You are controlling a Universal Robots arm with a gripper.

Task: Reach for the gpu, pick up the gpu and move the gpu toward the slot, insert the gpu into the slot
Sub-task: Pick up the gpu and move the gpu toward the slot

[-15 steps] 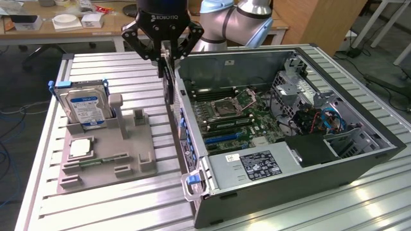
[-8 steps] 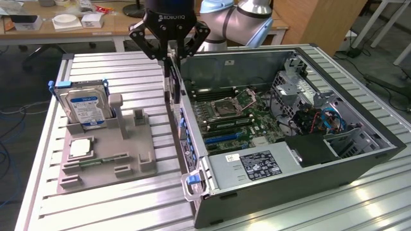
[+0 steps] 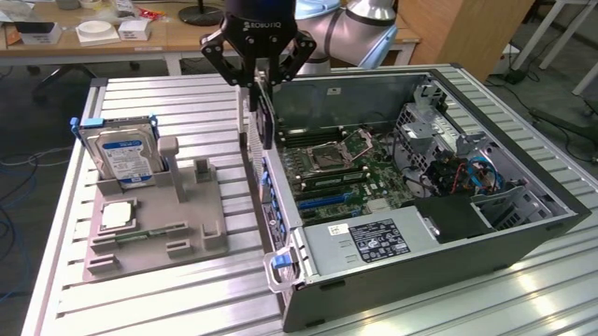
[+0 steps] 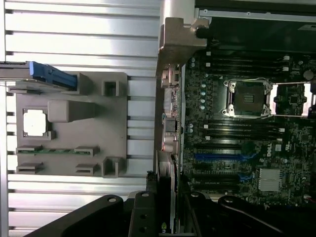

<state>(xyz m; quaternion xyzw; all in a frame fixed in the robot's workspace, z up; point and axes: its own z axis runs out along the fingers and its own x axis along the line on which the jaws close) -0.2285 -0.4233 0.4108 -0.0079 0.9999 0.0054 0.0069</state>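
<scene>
Plainly, the hand (image 3: 260, 78) pinches the gpu (image 3: 266, 119) by its top edge, the card hanging straight beneath it.

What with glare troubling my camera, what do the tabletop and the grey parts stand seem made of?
The tabletop looks like bare metal, probably aluminium: ribbed slats throwing bright reflections. The grey parts stand seems matt plastic: dull, even, no shine.

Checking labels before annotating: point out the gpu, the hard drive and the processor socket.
gpu (image 3: 265, 120): exterior view, dark face of the hanging card.
hard drive (image 3: 123, 157): exterior view, on its blue-white label.
processor socket (image 3: 332, 152): exterior view, middle of the square metal frame.
</scene>
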